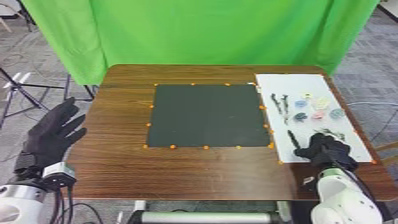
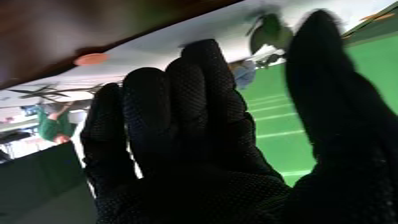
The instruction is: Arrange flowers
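Green sprig (image 1: 293,138) | by right hand (image 1: 325,149) | points away — axis tilting left

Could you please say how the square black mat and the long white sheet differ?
The black mat is nearly square, the white sheet narrower. The mat lies at the table's centre, the sheet at its right. Small flowers rest on the sheet, none on the mat. Both are edged with orange dots.

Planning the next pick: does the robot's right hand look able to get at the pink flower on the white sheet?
Probably yes: the right hand is over the near end of the white sheet, the pink flower farther up it. The green leafy sprig between could likely be passed over.
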You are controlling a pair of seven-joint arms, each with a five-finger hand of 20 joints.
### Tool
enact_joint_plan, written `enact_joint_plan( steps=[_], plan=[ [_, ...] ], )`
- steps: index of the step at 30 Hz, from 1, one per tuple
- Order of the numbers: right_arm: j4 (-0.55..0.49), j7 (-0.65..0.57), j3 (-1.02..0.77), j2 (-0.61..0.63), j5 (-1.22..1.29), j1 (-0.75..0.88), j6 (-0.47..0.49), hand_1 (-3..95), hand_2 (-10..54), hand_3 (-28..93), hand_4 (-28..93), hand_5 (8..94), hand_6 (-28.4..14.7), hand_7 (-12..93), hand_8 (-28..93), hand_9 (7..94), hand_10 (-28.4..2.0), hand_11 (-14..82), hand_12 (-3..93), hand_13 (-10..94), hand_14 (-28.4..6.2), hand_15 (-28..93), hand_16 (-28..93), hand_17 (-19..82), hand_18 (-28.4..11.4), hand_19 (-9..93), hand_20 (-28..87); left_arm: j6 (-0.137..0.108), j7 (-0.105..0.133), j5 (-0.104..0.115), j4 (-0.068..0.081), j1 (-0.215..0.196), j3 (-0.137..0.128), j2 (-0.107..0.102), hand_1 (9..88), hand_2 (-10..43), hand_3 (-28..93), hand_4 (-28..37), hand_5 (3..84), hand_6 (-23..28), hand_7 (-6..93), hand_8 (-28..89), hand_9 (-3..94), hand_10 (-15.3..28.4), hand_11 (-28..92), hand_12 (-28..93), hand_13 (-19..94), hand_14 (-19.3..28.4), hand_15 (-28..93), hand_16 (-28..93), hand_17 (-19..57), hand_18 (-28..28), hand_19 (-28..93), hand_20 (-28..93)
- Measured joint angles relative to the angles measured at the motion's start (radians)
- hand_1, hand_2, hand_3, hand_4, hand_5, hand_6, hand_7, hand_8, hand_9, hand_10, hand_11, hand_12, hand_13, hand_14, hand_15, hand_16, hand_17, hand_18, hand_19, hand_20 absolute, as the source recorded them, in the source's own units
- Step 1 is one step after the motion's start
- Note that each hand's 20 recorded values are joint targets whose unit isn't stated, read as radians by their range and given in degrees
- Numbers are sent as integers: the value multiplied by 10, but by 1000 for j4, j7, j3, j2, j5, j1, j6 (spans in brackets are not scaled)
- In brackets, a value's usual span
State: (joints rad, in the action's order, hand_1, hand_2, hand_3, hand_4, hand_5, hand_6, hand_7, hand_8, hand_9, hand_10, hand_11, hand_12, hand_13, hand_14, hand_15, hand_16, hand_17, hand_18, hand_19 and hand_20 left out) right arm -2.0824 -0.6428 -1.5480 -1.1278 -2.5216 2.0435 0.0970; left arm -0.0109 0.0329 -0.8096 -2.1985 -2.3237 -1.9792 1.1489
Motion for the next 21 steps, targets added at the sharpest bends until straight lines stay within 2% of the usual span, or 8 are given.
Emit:
enact_joint_plan(
  steps=[2,4,7,15,21],
  plan=[
    [9,-1,18,0,-24,-14,0,416,-95,700,-283,544,6,600,43,566,-113,659,430,522,-113,833,301,177,-197,754,494,0,0,0,0,0,0,0,235,-25,688,-283,203,9,219,-115,186,91,96,191,127,124,179,55,-127,185,356,85],
    [17,-1,34,1,-37,-28,0,459,-95,698,-283,585,15,618,67,614,-96,616,511,561,-108,835,314,193,-200,761,494,0,-1,0,0,1,0,0,235,-24,687,-283,203,9,218,-115,186,90,96,191,127,124,179,54,-126,184,355,84],
    [29,4,49,-1,-47,-41,0,492,-95,733,-283,630,24,623,84,673,-93,583,575,603,-103,845,333,216,-203,777,497,0,-1,0,0,-1,0,0,235,-25,689,-283,203,9,217,-115,186,91,96,191,128,125,179,54,-127,185,355,85],
    [34,23,61,-9,-43,-52,11,443,-95,855,-275,639,24,630,164,703,-100,613,613,642,-106,871,356,246,-212,810,509,0,-3,0,0,-1,-2,0,235,-25,690,-283,203,8,218,-115,186,90,96,191,128,125,179,55,-127,185,355,84],
    [35,31,62,-3,0,-50,-26,415,-95,865,-231,636,22,644,190,710,-103,629,610,652,-106,877,361,254,-214,822,511,0,-4,0,-4,-5,-10,0,235,-25,692,-283,202,8,217,-115,186,90,96,191,128,124,179,54,-127,184,355,84]
  ],
)
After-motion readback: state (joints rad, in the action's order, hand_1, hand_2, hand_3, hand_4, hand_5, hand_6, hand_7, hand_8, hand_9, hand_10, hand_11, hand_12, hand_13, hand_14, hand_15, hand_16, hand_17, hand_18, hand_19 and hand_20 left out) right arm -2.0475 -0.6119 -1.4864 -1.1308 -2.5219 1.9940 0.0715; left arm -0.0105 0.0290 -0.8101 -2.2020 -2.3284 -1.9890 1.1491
